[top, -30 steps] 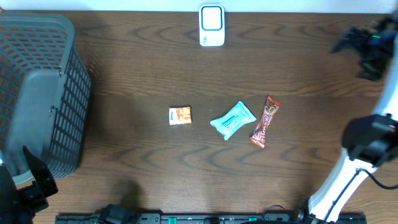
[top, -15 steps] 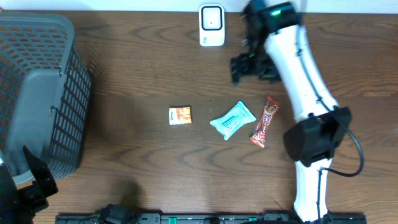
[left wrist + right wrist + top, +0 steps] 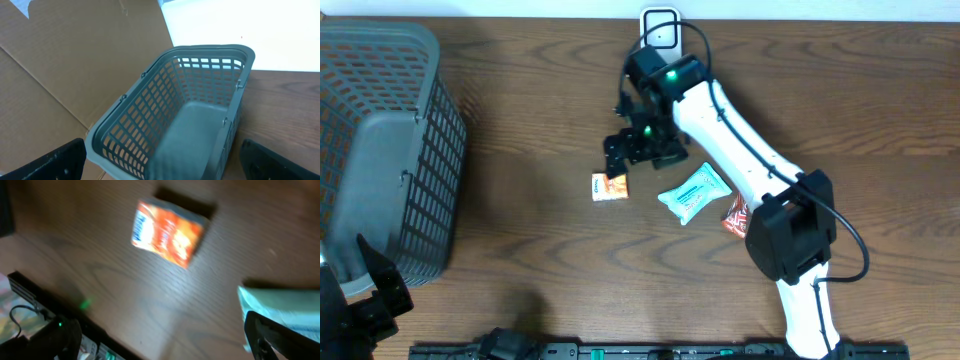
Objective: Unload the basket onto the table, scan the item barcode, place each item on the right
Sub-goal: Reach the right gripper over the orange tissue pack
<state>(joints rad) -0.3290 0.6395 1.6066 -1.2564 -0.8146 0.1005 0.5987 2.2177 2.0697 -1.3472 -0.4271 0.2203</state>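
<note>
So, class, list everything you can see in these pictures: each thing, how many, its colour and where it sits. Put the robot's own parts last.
table: one, dark brown wood, under everything
basket: one, grey mesh, left side of the table
scanner: one, white with a blue ring, back edge at the centre, partly behind the right arm
orange packet: one, orange and white, middle of the table
pouch: one, pale green, right of the orange packet
snack bar: one, red, right of the pouch, partly under the arm
cardboard: one sheet, brown, behind the basket
right claw: one, black, open, above the orange packet, holding nothing
left claw: one, black, open, by the basket
</note>
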